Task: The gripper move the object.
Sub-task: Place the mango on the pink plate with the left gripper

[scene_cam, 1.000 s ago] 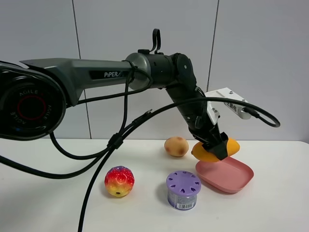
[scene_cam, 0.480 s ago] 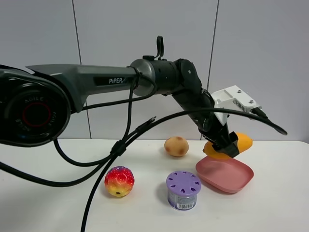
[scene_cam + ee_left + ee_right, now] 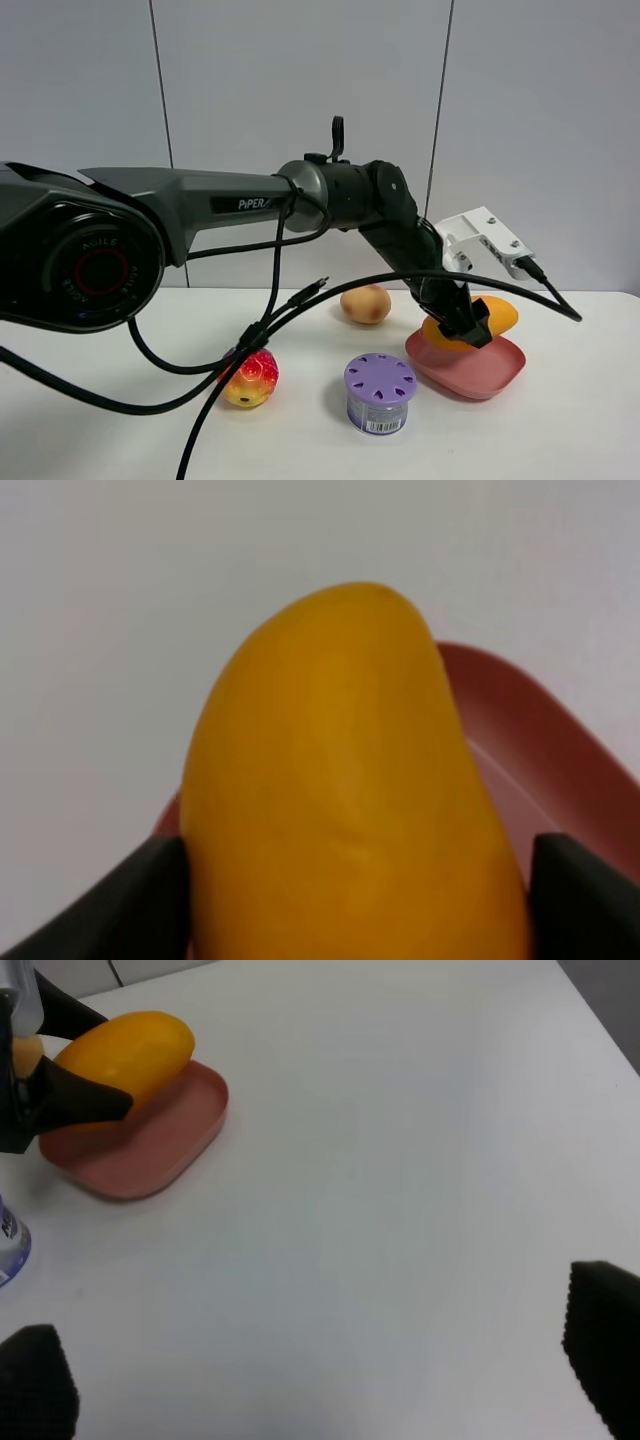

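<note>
My left gripper [image 3: 466, 322], a black claw on the dark arm, is shut on the orange-yellow mango [image 3: 497, 315]. It holds the mango low over the far side of the pink plate [image 3: 480, 370]; I cannot tell whether they touch. In the left wrist view the mango [image 3: 350, 790] fills the frame between both black fingers [image 3: 120, 905], with the plate [image 3: 540, 750] behind it. The right wrist view shows the mango [image 3: 125, 1048] and plate [image 3: 150, 1155] far off. My right gripper [image 3: 318, 1360] is open and empty over bare table.
A tan potato-like ball [image 3: 365, 303] lies behind, left of the plate. A purple-lidded can [image 3: 380, 392] stands in front, close to the plate's left edge. A red-yellow bumpy ball [image 3: 250, 378] lies further left under hanging black cables [image 3: 240, 345]. A white box [image 3: 488, 236] sits on the left wrist.
My left gripper has carried the mango to the right and down, from the plate's left edge to low over the plate. The other objects have not moved.
</note>
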Controlling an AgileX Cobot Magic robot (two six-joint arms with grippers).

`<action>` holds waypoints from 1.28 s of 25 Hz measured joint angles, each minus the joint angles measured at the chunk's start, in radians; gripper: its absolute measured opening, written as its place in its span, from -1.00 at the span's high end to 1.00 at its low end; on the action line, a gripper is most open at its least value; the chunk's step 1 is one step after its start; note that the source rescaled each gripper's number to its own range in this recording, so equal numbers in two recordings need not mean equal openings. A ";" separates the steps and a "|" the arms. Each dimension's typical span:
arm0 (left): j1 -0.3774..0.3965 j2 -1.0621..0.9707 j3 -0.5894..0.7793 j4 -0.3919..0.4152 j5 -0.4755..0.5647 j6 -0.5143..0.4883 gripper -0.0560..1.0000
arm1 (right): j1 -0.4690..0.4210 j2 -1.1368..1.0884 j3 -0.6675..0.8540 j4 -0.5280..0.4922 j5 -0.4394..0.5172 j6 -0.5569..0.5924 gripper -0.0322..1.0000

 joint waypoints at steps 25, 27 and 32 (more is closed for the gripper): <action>0.000 0.003 0.002 -0.006 0.036 0.094 0.89 | 0.000 0.000 0.000 0.000 0.000 0.000 -1.00; 0.000 0.003 0.002 -0.005 0.039 0.089 0.79 | 0.000 0.000 0.000 0.000 0.000 0.000 -1.00; 0.000 0.003 0.002 0.009 0.043 0.061 0.59 | 0.000 0.000 0.000 0.000 0.000 0.000 -1.00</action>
